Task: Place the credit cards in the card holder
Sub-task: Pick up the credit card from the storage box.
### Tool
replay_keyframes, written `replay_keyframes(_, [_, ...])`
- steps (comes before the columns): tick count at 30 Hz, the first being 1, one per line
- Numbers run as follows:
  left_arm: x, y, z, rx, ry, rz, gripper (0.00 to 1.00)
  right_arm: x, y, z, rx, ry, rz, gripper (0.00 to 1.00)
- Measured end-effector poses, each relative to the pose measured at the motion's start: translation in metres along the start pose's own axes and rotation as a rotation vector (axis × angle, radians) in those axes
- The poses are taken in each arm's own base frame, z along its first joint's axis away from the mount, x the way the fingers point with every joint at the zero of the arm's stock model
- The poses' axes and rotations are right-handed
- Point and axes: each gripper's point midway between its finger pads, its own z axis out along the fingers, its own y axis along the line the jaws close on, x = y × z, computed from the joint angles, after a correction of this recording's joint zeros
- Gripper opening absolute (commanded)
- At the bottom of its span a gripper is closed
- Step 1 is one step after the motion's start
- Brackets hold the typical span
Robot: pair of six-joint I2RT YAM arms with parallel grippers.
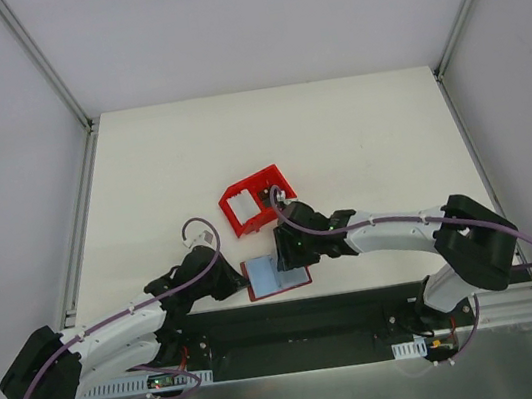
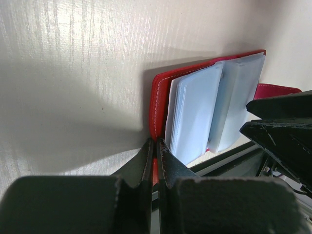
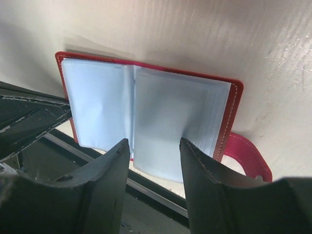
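Note:
The dark-red card holder (image 1: 276, 277) lies open at the table's near edge, its pale slots facing up. My left gripper (image 1: 241, 278) is shut on its left cover edge; the left wrist view shows the fingertips (image 2: 156, 158) pinching the red cover (image 2: 159, 97). My right gripper (image 1: 290, 252) is open just above the holder's right side. In the right wrist view its fingers (image 3: 153, 153) straddle a pale slot page (image 3: 170, 112) and hold nothing. A pale credit card (image 1: 243, 206) rests inside the bright red bin (image 1: 265, 179).
The holder's snap tab (image 3: 248, 156) sticks out to the right. The black base rail (image 1: 296, 321) runs just below the holder. A small dark item (image 1: 264, 197) sits in the bin beside the card. White walls and metal frame posts (image 1: 42, 63) bound the table.

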Motion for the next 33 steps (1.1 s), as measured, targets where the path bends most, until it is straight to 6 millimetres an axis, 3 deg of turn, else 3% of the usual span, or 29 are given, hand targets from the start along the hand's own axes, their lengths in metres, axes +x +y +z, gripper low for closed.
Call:
replay_keyframes(22, [0.0, 0.0, 0.0, -0.001, 0.001, 0.0, 0.0, 0.001, -0.011, -0.002, 0.068, -0.029, -0.019, 0.48])
replay_keyframes(33, [-0.001, -0.002, 0.004, 0.004, 0.0, 0.001, 0.0, 0.009, 0.031, 0.017, -0.076, 0.062, -0.036, 0.47])
